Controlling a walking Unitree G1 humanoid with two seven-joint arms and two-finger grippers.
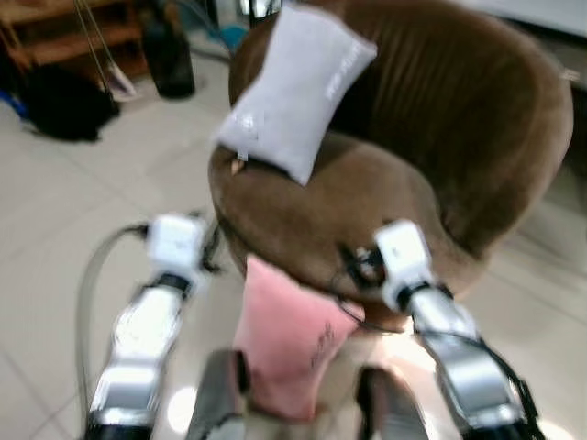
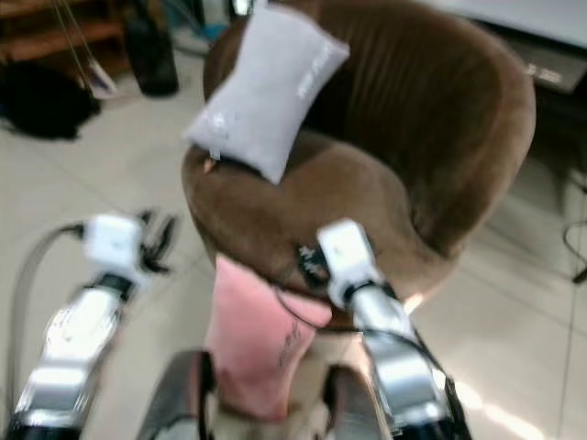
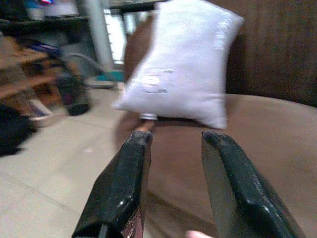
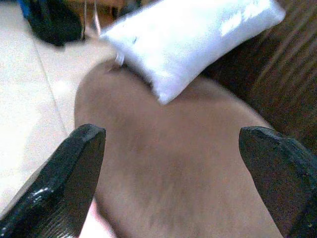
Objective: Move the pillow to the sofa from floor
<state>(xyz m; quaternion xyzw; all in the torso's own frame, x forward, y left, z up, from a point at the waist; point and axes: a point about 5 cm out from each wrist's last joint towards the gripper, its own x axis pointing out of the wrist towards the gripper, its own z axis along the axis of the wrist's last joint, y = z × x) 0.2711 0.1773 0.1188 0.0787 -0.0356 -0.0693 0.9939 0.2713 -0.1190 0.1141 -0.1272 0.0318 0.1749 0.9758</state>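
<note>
Head views: two pillows counted. One white pillow [image 1: 293, 87] is already leaning on the brown sofa [image 1: 431, 174] at its left front edge. One pink pillow [image 1: 289, 335] is standing on the floor [image 1: 55, 211] against the sofa's front, between both arms, so this move isn't finished.

Left wrist: left claw [image 3: 173, 186] is spread, holding nothing, aiming at the seat.

Right wrist: right claw [image 4: 173, 183] is spread wide, empty, hovering over the seat.

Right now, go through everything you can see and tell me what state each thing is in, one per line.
White pillow: propped tilted against the sofa's backrest, on the seat.
Pink pillow: low in front of the sofa, between the arms, not on the seat.
Brown sofa: upright, holding the white pillow.
Left gripper: open, empty.
Right gripper: open wide, empty.
</note>
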